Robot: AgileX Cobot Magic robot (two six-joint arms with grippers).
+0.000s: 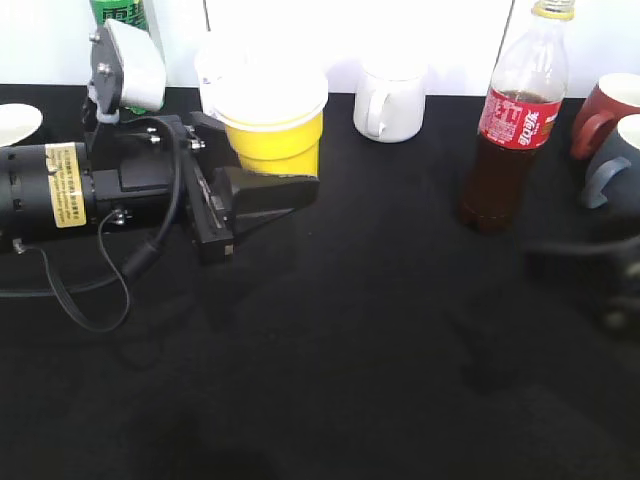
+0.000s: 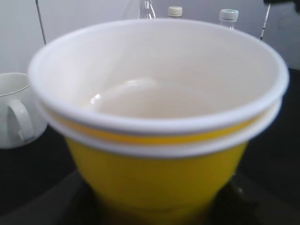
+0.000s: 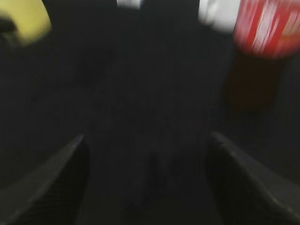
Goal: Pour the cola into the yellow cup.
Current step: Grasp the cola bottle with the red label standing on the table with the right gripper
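The small tapered yellow plastic cup with a wide white rim [image 1: 270,115] is held up above the black worktop [image 1: 350,350], left of the middle, and the left tool [image 1: 262,172] has it in its grasp: dark jaws stand against the cup's lower wall on both sides. In the left wrist view the cup [image 2: 159,117] fills the frame, upright, its white inside apparently dry. A doubled white rim hints at two nested cups, though I cannot be sure.

The cola, dark brown in a tall clear plastic bottle with a red label and yellow cap [image 1: 518,120], stands upright towards the far right corner, well apart from the cup, cap on. Just beside it to the right are a red mug [image 1: 608,108] and a grey mug [image 1: 618,168]; a white handled mug [image 1: 392,100] stands between cup and bottle by the far edge.

The right tool [image 3: 147,183] is spread wide and holds nothing; its view is blurred, with the bottle's red label [image 3: 269,28] ahead and to the right, not yet between the fingers [image 3: 51,187].

By my reading, the cup is secured and the bottle is not yet taken. The next move calls for the right tool to close around the bottle's body without striking the mugs; the cap must also come off before any pouring.
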